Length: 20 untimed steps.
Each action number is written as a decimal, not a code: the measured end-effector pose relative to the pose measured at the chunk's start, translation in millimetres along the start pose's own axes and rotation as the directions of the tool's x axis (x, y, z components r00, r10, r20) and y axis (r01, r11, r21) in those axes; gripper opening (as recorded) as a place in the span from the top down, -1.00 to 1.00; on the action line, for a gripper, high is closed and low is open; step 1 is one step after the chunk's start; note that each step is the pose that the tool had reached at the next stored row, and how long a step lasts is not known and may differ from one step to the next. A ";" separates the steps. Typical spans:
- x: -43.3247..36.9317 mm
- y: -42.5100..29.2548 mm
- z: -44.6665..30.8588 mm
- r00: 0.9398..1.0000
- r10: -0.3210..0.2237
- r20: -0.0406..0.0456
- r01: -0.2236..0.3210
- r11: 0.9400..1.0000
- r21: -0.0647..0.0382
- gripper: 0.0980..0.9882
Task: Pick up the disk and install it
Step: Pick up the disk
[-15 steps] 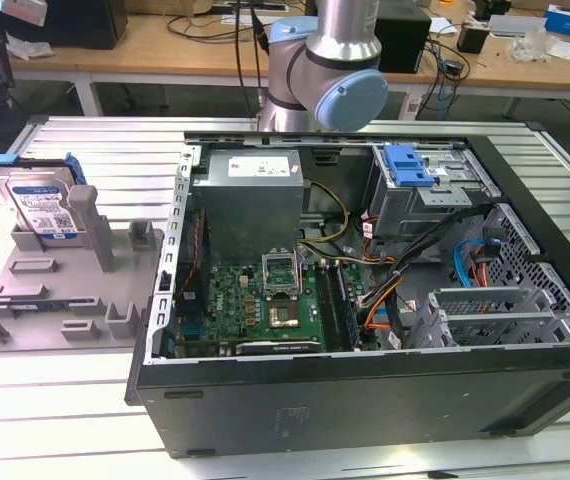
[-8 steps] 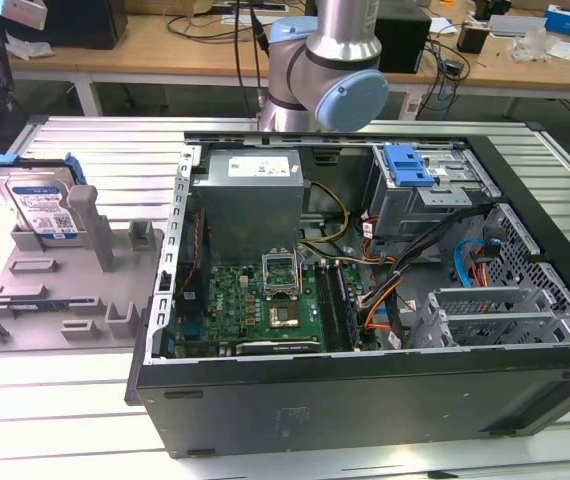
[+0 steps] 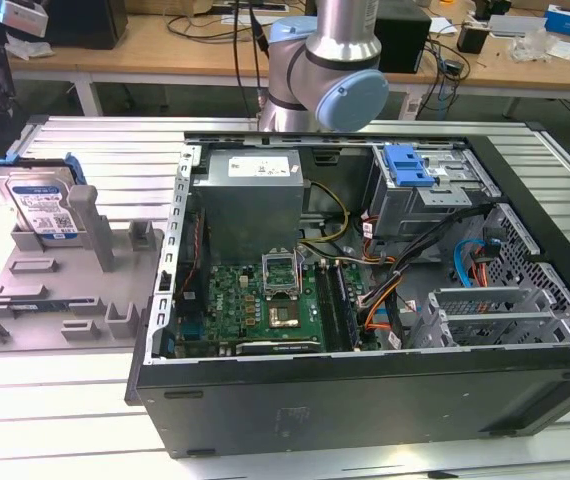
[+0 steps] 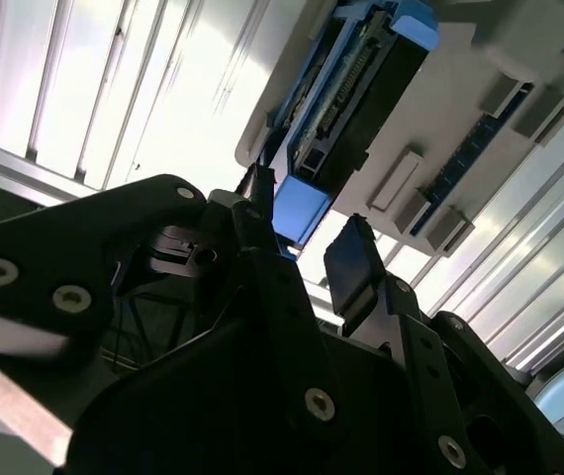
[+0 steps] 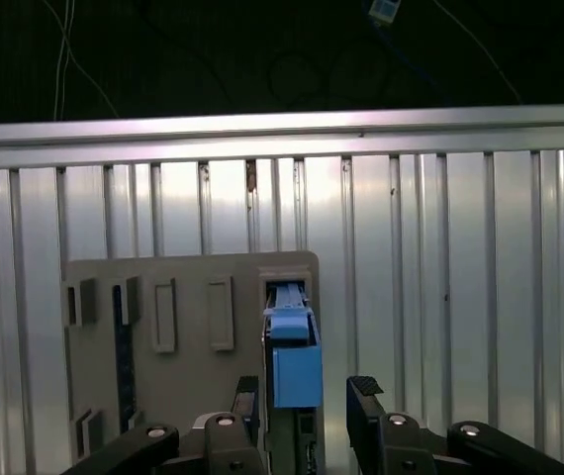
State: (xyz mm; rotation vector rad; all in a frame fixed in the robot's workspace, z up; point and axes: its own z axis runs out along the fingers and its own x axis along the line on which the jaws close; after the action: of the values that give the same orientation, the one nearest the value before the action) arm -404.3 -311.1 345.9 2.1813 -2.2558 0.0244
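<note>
While the fingers (image 5: 366, 398) stand open, the disk (image 5: 292, 361) sits on edge between the 2, slotted in its grey holder (image 5: 188, 391). Best to centre the gripper (image 5: 307, 391) so both close evenly on its flat faces.

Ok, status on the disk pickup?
Gripper open, holding nothing. Disk propped in the grey fixture, outside the case, not yet picked. Lined up between the fingers in the first wrist view; nothing between.
</note>
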 end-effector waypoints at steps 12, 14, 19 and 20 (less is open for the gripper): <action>2.4 0.3 12.0 1.000 0.000 0.000 0.000 1.000 0.000 0.14; 2.3 0.3 13.6 1.000 0.000 0.000 0.000 1.000 0.000 0.14; 2.4 0.7 19.0 1.000 0.000 0.000 0.000 1.000 0.000 0.14; 2.4 0.9 20.0 1.000 0.000 0.000 0.000 1.000 0.000 0.14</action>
State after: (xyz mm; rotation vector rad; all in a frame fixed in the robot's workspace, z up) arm -405.1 -313.7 325.9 2.1814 -2.2554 0.0245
